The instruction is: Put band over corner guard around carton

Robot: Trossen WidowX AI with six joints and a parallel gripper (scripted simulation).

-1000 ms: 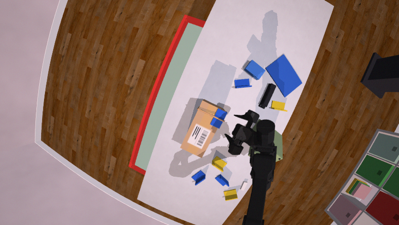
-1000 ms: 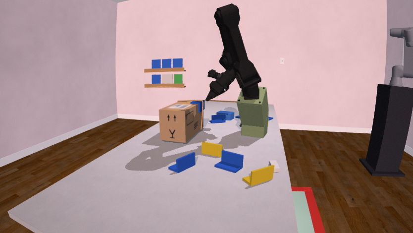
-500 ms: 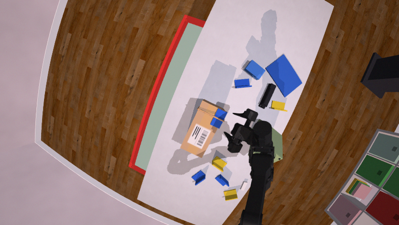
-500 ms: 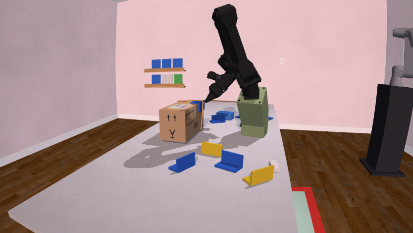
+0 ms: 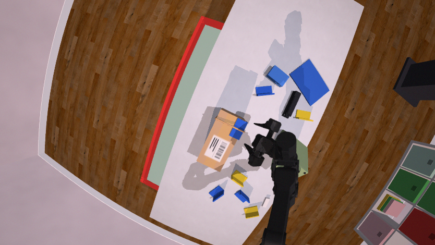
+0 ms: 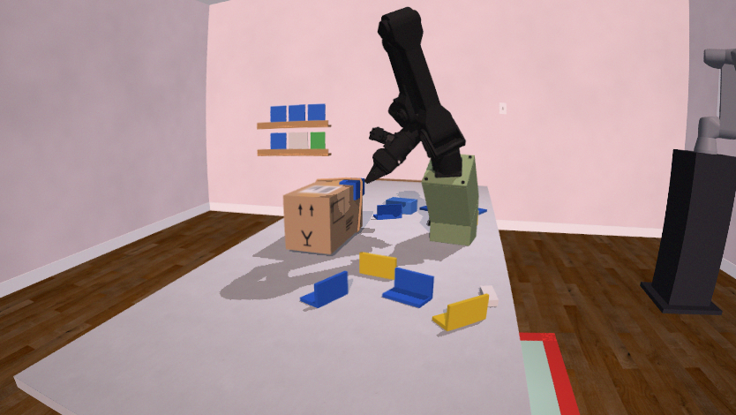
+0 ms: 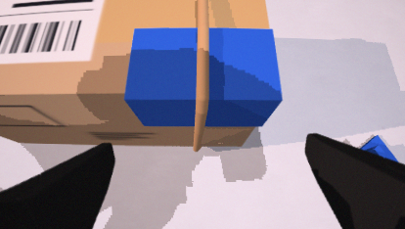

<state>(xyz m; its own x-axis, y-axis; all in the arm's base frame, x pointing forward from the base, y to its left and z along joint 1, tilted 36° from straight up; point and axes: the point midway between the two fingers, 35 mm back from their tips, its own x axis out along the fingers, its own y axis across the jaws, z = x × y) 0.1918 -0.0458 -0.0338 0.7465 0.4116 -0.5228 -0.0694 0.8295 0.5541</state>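
A brown carton (image 5: 219,139) with a barcode label stands on the white table; it also shows in the side view (image 6: 323,214) and the wrist view (image 7: 132,73). A blue corner guard (image 5: 238,128) sits on its upper edge near the arm, seen too in the wrist view (image 7: 202,75) and side view (image 6: 352,186). A thin tan band (image 7: 201,78) runs over the middle of the guard and down the carton's side. My gripper (image 5: 254,135) is open and empty, beside the guard and slightly above it, touching nothing. Its fingertips frame the guard in the wrist view.
Loose blue and yellow corner guards (image 5: 239,177) lie near the table's front end (image 6: 409,287). More blue pieces, a blue panel (image 5: 309,81) and a black bar (image 5: 290,104) lie at the far end. The arm's green base (image 6: 451,200) stands beside the carton.
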